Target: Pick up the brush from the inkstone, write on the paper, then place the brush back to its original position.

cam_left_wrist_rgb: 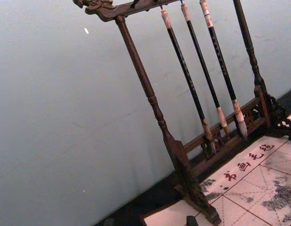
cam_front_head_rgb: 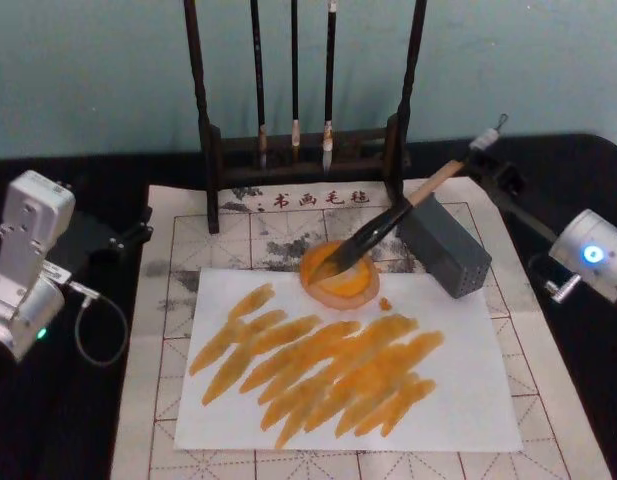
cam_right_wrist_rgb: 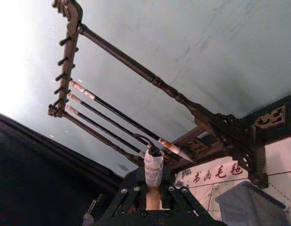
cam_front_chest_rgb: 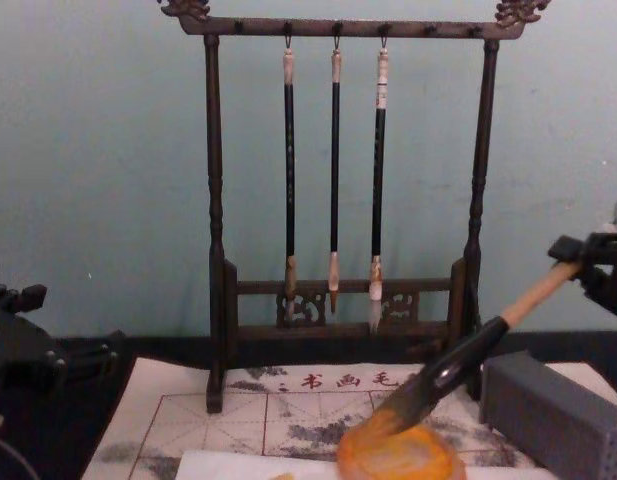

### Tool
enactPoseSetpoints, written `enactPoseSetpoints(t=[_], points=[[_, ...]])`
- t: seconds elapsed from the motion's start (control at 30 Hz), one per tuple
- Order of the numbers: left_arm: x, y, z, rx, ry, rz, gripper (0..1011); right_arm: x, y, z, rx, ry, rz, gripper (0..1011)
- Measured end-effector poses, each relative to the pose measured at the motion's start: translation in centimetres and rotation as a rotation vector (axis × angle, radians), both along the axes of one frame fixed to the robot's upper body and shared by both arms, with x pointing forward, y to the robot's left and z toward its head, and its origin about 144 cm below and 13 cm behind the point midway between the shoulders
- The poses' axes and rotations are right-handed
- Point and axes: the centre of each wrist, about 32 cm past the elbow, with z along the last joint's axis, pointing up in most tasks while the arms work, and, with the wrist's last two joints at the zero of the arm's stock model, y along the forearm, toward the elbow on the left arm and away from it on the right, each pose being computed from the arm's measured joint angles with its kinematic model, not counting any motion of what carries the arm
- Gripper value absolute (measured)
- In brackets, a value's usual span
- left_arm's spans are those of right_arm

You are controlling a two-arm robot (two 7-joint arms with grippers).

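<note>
The brush slants down to the left, its dark bristles resting on the orange-stained inkstone. My right gripper is shut on the tan upper end of the handle, above and to the right of the grey block. In the right wrist view the handle stands between the gripper's fingers. The chest view shows the brush running from the gripper down to the inkstone. The white paper, in front of the inkstone, carries several broad orange strokes. My left gripper is parked at the left, off the mat.
A grey block stands right of the inkstone, under the brush handle. The dark wooden stand with three thin hanging brushes rises behind the grid-lined mat. A black cloth covers the table on both sides.
</note>
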Motion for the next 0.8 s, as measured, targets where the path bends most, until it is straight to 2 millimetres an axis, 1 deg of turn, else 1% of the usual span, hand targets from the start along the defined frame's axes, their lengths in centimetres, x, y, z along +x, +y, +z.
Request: enactPoseSetpoints(t=[0.53, 0.8], points=[[0.0, 0.0, 0.0, 0.000, 0.000, 0.000, 1001, 2.7, 2.4, -0.2, -0.044, -0.005, 0.065, 182], [0.0, 0.0, 0.0, 0.000, 0.000, 0.000, 1001, 3.6, 3.6, -0.3, -0.073, -0.012, 0.079, 182]])
